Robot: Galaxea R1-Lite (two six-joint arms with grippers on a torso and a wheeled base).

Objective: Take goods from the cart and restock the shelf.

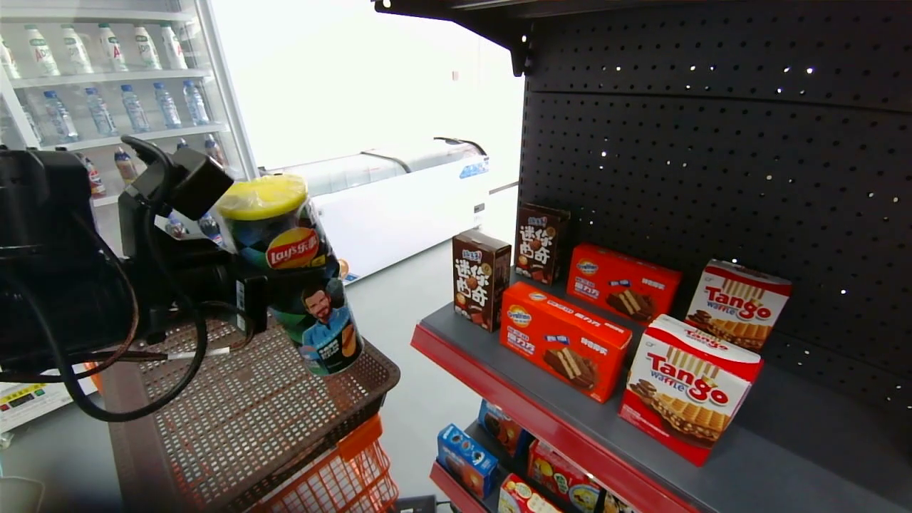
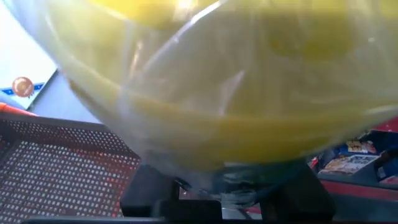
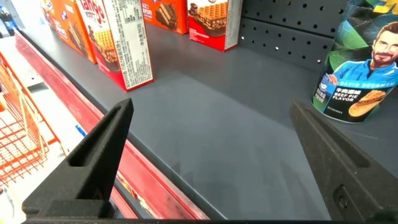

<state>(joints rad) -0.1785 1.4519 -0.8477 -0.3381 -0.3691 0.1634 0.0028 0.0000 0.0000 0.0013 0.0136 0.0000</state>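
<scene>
A tall chips can [image 1: 299, 278] with a yellow lid hangs tilted above the brown cart basket [image 1: 249, 413], with my left gripper [image 1: 260, 292] shut on its side. In the left wrist view the can's yellow lid [image 2: 236, 93] sits very close, above the dark fingers [image 2: 149, 193]. My right gripper [image 3: 211, 112] is open over a bare stretch of the grey shelf board [image 3: 236, 162], with nothing between its fingers. A second chips can [image 3: 357, 68] stands upright on that board by the pegboard back, apart from the gripper.
The shelf [image 1: 784, 456] holds brown boxes [image 1: 481, 278], orange boxes [image 1: 563, 342] and red-and-white wafer boxes [image 1: 687, 388]. An orange wire basket [image 1: 342, 477] hangs below the cart top. A drinks fridge [image 1: 107, 78] and a chest freezer [image 1: 406, 192] stand behind.
</scene>
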